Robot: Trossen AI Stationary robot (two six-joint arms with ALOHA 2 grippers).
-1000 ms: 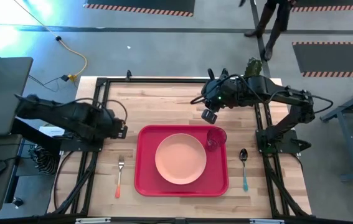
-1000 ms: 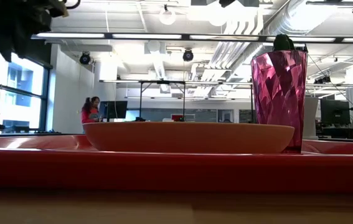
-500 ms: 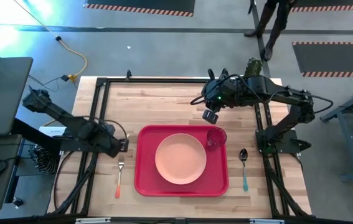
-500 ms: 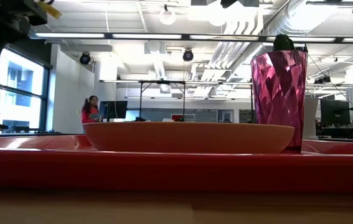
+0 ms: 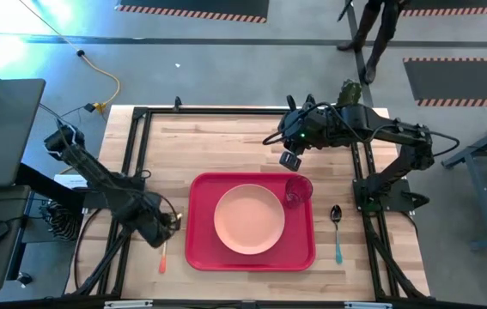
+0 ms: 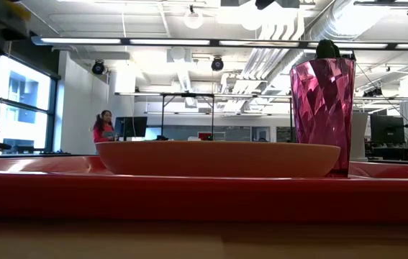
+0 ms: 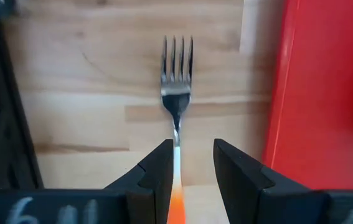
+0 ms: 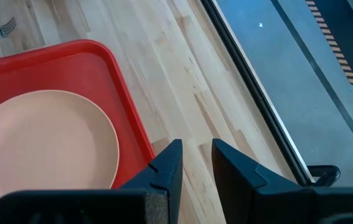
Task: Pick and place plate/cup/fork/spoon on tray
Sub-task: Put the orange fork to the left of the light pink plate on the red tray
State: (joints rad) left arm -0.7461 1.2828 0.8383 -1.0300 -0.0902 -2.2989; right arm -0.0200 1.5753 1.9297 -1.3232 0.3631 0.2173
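Note:
The red tray (image 5: 195, 256) lies mid-table. The peach-pink plate (image 5: 249, 219) rests flat on it, and the red-pink cup (image 5: 295, 190) stands upright at its far right corner. The fork (image 7: 177, 93) lies flat on the wood left of the tray, its orange handle (image 5: 163, 255) toward the near edge. The spoon (image 5: 337, 227) lies right of the tray. My left gripper (image 7: 193, 155) is open just above the fork, one finger on either side of its neck. My right gripper (image 5: 290, 160) is open and empty, above the table beyond the tray's far edge.
A white pot with a green cactus (image 5: 349, 89) stands at the far right of the table, behind the cup in the low view (image 6: 327, 49). Black frame rails (image 5: 140, 154) run along the table's left, far and right sides. A person (image 6: 103, 126) shows in the room beyond.
My left gripper has swung toward the table's near edge and come down over the fork, ending with its fingers either side of the fork's neck. The fork, plate, cup and spoon have stayed in place.

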